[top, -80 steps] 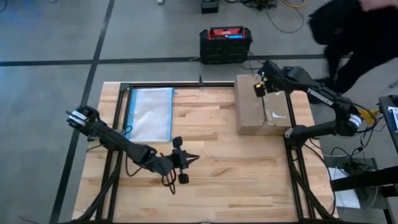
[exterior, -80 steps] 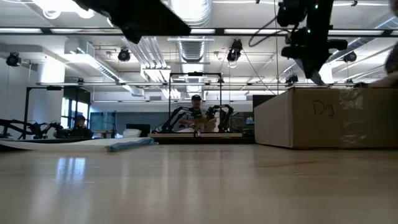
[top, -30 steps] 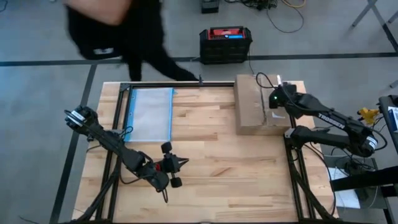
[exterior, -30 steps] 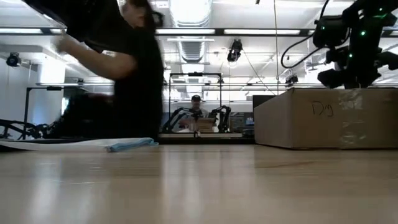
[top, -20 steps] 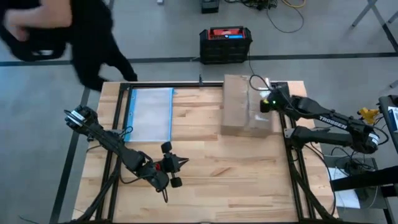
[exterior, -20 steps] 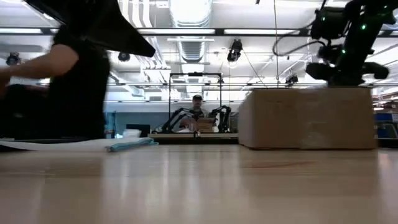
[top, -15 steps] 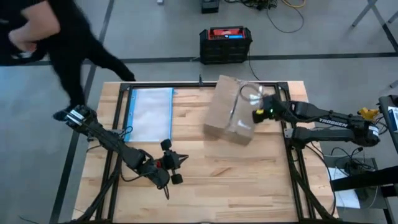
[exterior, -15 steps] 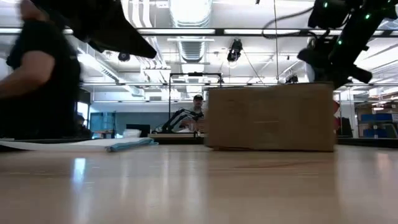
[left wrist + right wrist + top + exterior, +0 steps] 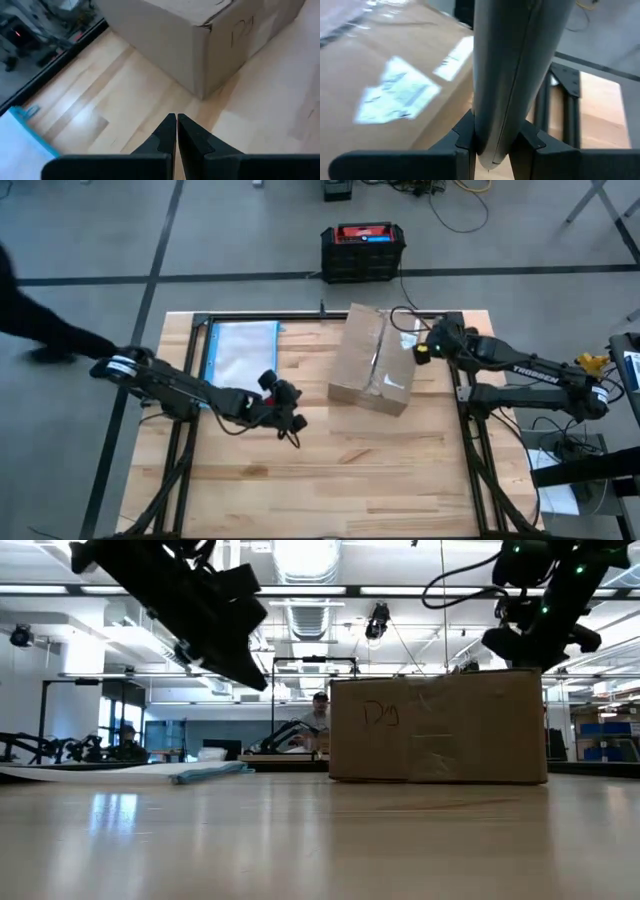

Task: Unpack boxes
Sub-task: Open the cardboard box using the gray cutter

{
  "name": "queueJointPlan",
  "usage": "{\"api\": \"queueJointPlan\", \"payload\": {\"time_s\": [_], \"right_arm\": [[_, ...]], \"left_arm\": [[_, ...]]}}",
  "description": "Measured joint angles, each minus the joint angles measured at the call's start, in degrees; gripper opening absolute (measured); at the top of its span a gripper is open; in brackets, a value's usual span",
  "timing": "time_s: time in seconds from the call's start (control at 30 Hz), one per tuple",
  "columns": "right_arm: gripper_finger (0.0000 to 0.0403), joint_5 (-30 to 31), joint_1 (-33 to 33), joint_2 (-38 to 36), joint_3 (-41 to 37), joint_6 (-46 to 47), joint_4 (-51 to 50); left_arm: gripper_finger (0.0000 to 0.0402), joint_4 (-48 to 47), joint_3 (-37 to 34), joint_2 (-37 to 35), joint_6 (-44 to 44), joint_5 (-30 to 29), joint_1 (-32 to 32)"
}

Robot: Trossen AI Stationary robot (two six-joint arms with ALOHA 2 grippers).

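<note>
Box (image 9: 372,360) sits closed; right fingers (image 9: 532,140) grip a grey tool (image 9: 515,65), left fingers (image 9: 176,131) pressed together.

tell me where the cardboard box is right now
In the high view the cardboard box sits right of centre on the table, turned at an angle, with the right gripper at its right edge and the plastic bag off to its left.

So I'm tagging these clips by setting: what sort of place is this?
Most likely a robotics lab or workshop: the wooden table stands on a bare floor, another robot rig stands across the room, and ceiling strip lights hang among exposed ducts.
</note>
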Motion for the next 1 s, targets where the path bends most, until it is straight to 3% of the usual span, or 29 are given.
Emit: {"api": "queueJointPlan", "payload": {"time_s": [0.1, 0.23, 0.37, 0.53, 0.73, 0.93, 1.0], "right_arm": [[0.0057, 2.1, -2.8, 2.2, -0.2, -0.9, 0.0], [0.0057, 4.0, -6.3, 5.1, -0.3, -7.0, 7.6], [0.0057, 2.4, -10.0, 7.6, 0.9, -16.7, 18.5], [0.0057, 2.3, -14.1, 12.9, 5.8, -29.6, 26.0], [0.0057, -5.2, -17.6, 22.5, 9.3, -41.7, 34.6], [0.0057, -6.0, -20.5, 31.7, 13.2, -49.4, 36.9], [0.0057, -9.3, -21.2, 33.5, 14.9, -49.2, 35.5]], "left_arm": [[0.0000, 0.0, 0.0, 1.5, 0.4, -1.1, 2.7], [0.0000, 1.7, 0.0, 3.3, 1.3, 6.9, 5.6], [0.0000, 7.9, 0.0, 5.8, 2.3, 10.4, 3.3], [0.0000, 16.5, 0.0, 11.3, 2.0, 10.4, -2.0], [0.0000, 26.6, 0.0, 17.6, 1.3, 10.3, -5.2], [0.0000, 26.4, 0.0, 18.6, -2.6, 9.7, -7.4], [0.0000, 26.4, 0.0, 18.5, -2.7, 8.1, -8.4]]}}
